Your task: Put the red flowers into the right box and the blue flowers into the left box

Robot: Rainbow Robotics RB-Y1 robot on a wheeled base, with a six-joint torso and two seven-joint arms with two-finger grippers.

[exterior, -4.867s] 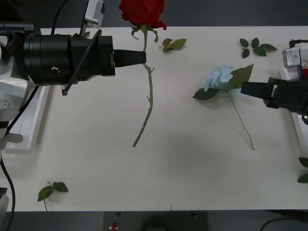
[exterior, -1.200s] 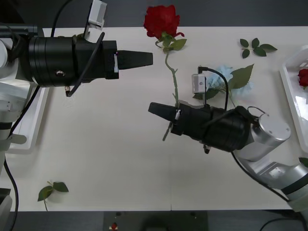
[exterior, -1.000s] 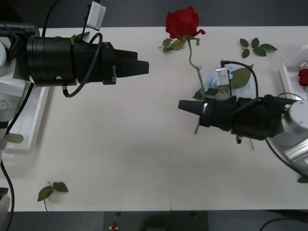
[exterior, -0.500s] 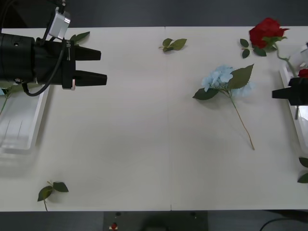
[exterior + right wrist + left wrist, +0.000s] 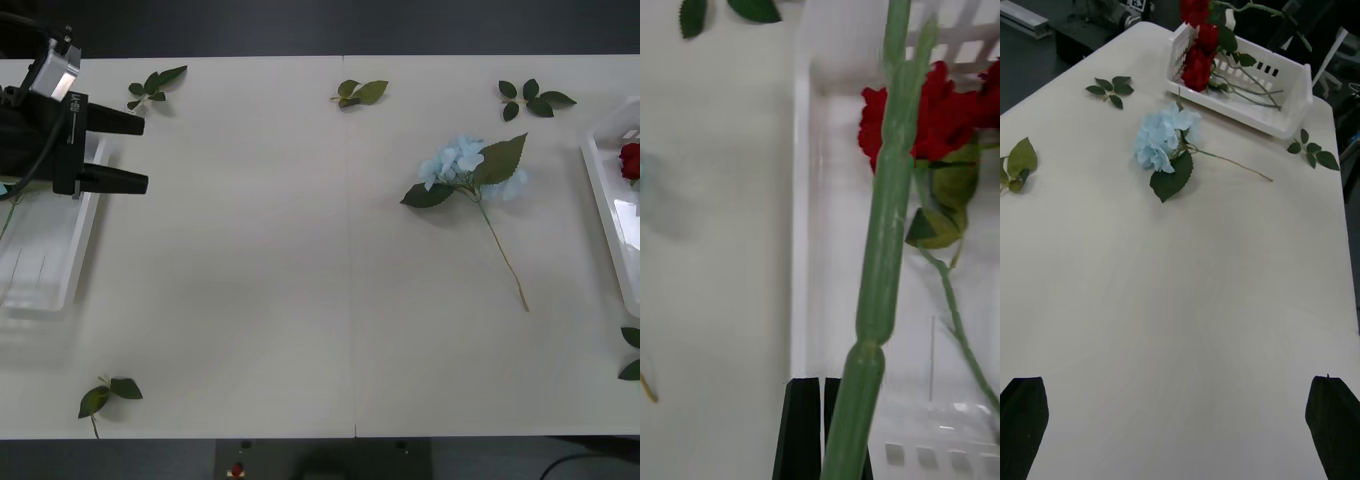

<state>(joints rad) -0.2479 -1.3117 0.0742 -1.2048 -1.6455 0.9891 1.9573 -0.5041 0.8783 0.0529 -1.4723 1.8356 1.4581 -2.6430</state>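
Observation:
One blue flower [image 5: 459,163] lies on the table right of centre, also in the left wrist view [image 5: 1160,139]. At the table's right edge stands the right box [image 5: 598,195] with a red flower [image 5: 629,159] in it. My right gripper [image 5: 822,394] is shut on the green stem [image 5: 886,225] of a red flower, held over the right box [image 5: 800,225] above a red flower [image 5: 940,120] lying inside. My left gripper [image 5: 135,152] is open at the far left, beside the left box [image 5: 45,270]. Its wrist view shows the open gripper [image 5: 1176,382] and red flowers [image 5: 1198,61] in the right box [image 5: 1289,94].
Loose green leaf sprigs lie along the far edge [image 5: 155,82] [image 5: 360,92] [image 5: 530,98], near the front left corner [image 5: 108,392] and at the right edge [image 5: 630,355]. The white table top [image 5: 300,300] is bare between the boxes but for the blue flower and leaf sprigs.
The right gripper has carried the red flower rightwards out of the front view, over the right box. The left arm has drawn back to the left, now open.

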